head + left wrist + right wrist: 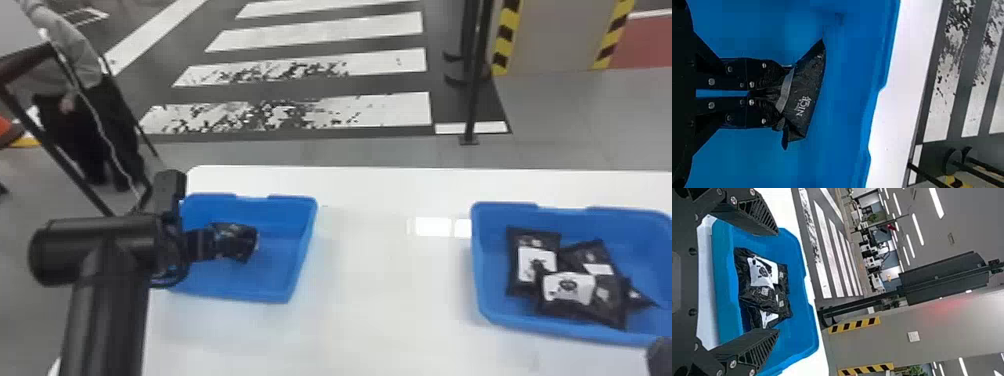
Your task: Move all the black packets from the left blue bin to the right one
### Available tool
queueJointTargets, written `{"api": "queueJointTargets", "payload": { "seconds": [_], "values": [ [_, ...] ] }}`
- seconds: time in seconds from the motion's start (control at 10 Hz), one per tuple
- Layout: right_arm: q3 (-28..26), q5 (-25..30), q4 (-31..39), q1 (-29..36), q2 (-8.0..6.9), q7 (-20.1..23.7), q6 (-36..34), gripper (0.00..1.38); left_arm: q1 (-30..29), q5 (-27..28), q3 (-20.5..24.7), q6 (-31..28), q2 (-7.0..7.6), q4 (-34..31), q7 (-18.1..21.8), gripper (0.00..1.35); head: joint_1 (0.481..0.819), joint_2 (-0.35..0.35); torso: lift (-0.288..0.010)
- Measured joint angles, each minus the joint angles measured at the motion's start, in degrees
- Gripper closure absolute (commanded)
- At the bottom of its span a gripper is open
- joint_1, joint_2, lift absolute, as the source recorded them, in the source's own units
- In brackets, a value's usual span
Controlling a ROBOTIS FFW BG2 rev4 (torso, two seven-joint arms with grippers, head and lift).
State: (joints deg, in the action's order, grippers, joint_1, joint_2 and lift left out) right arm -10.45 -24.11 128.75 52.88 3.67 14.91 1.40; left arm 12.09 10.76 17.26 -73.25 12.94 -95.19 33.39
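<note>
Over the left blue bin (260, 285), my left gripper (215, 244) holds a black packet (240, 241). In the left wrist view the fingers of the left gripper (764, 94) are pressed together on the crumpled packet (807, 94), with blue bin surface (844, 117) behind it. Several black packets (570, 292) lie overlapping in the right blue bin (480, 280). My right arm (660, 357) is at the lower right corner, by that bin's near edge. In the right wrist view the right gripper (777, 282) stands open, its fingers wide apart, with packets (762, 286) beyond them.
Both bins stand on a white table (380, 300), with a wide gap between them. A dark post (472, 100) rises from the floor behind the table. At the left, a frame of dark bars (55, 150) stands beside the table.
</note>
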Motion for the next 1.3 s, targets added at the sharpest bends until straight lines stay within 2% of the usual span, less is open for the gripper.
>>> {"api": "queueJointTargets", "payload": {
  "seconds": [0.2, 0.4, 0.5, 0.8, 1.3],
  "values": [
    [0.4, 0.0, 0.1, -0.1, 0.2, 0.1, 0.0, 0.16, -6.5, -4.4, -0.4, -0.8, -0.61, -13.0, 1.1, 1.2, 0.695, 0.165, -0.144],
    [0.8, 0.0, 0.0, -0.9, 0.39, 1.7, -0.3, 0.17, -12.8, -11.4, -1.9, 0.0, -1.38, -25.9, 1.8, 1.2, 0.695, 0.082, -0.144],
    [1.3, 0.3, 0.1, -1.7, 0.66, 2.9, -0.8, 0.17, -14.6, -14.8, -3.8, 1.3, -1.61, -29.9, 2.3, 1.2, 0.695, 0.056, -0.144],
    [4.8, 0.8, 2.0, -6.5, 2.64, 7.1, -4.6, 0.17, -16.5, -22.3, -11.8, 3.7, -1.95, -33.7, 3.2, 1.2, 0.695, -0.042, -0.144],
    [8.2, 2.2, 1.2, -13.4, 3.44, 10.1, -8.2, 0.17, -14.5, -30.3, -24.8, 5.4, -1.79, -33.8, 3.7, 1.2, 0.695, -0.18, -0.144]
  ]
}}
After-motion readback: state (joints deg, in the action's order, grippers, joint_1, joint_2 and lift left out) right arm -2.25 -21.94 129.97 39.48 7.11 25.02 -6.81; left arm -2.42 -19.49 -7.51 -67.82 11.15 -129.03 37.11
